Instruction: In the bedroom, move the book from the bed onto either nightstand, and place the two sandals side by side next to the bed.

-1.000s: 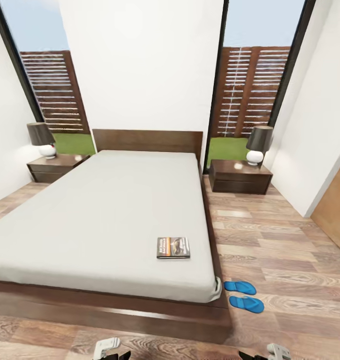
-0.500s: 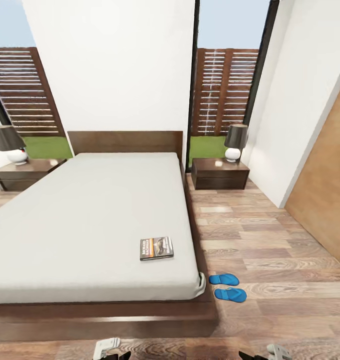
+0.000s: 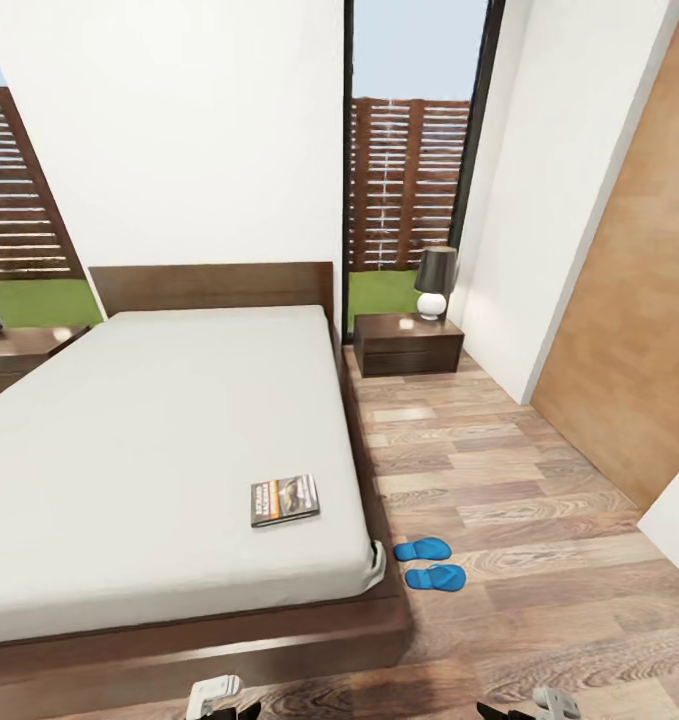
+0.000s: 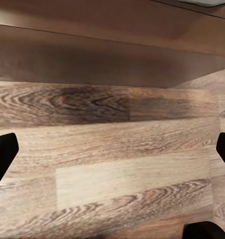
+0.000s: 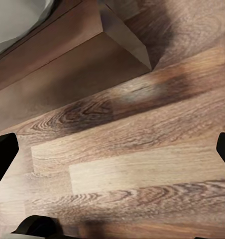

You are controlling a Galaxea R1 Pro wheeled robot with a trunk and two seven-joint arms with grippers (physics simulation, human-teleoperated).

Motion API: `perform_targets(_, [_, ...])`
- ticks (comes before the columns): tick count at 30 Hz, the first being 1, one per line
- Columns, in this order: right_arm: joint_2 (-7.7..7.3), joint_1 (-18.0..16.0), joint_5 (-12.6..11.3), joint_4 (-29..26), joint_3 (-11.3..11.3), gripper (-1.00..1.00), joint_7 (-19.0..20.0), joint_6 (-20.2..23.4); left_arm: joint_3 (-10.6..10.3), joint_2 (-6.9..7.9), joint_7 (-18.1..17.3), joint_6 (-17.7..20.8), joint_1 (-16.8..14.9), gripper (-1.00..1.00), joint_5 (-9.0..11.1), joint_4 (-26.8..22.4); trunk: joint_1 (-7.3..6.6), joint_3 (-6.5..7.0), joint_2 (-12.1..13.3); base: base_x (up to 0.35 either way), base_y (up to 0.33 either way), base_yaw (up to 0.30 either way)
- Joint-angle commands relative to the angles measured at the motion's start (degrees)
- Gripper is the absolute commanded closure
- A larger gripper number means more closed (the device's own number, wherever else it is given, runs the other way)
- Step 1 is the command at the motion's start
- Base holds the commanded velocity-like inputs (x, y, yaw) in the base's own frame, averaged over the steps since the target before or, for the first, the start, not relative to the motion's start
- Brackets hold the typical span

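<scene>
From the head camera I'm looking across the bed point(image 3: 169, 420), its grey mattress sitting in a dark wooden frame. The book point(image 3: 284, 500) lies flat on the mattress near the foot-end corner on my right side. On the wood floor point(image 3: 499, 470) just beside that corner the two sandals point(image 3: 429, 563) lie close together, roughly parallel. A nightstand point(image 3: 407, 343) stands by the headboard on the right with a lamp point(image 3: 434, 283) on top; another nightstand point(image 3: 19, 350) peeks in at the far left. My left hand point(image 4: 112, 149) hangs over bare planks beside the bed frame, fingers spread wide, gripping nothing. My right hand point(image 5: 112, 149) is likewise spread apart over the floor near the frame's corner.
</scene>
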Motion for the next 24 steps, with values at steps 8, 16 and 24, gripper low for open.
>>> perform_targets(8, [0.03, 0.0, 0.3, 0.0, -0.5, -1.00, 0.3, 0.4, 0.5, 0.02, -0.1, -0.3, 0.0, -1.00, -0.6, 0.0, -0.01, -0.05, 0.0, 0.000, 0.000, -0.009])
perform_targets(16, [0.03, 0.0, 0.3, 0.0, -0.5, -1.00, 0.3, 0.4, 0.5, 0.02, -0.1, -0.3, 0.0, -1.00, -0.6, 0.0, -0.01, -0.05, 0.0, 0.000, 0.000, 0.000])
perform_targets(24, [0.03, 0.0, 0.2, 0.0, -0.5, -1.00, 0.3, 0.4, 0.5, 0.02, -0.1, -0.3, 0.0, -1.00, -0.6, 0.0, -0.44, 0.31, 0.8, 0.000, 0.000, 0.000])
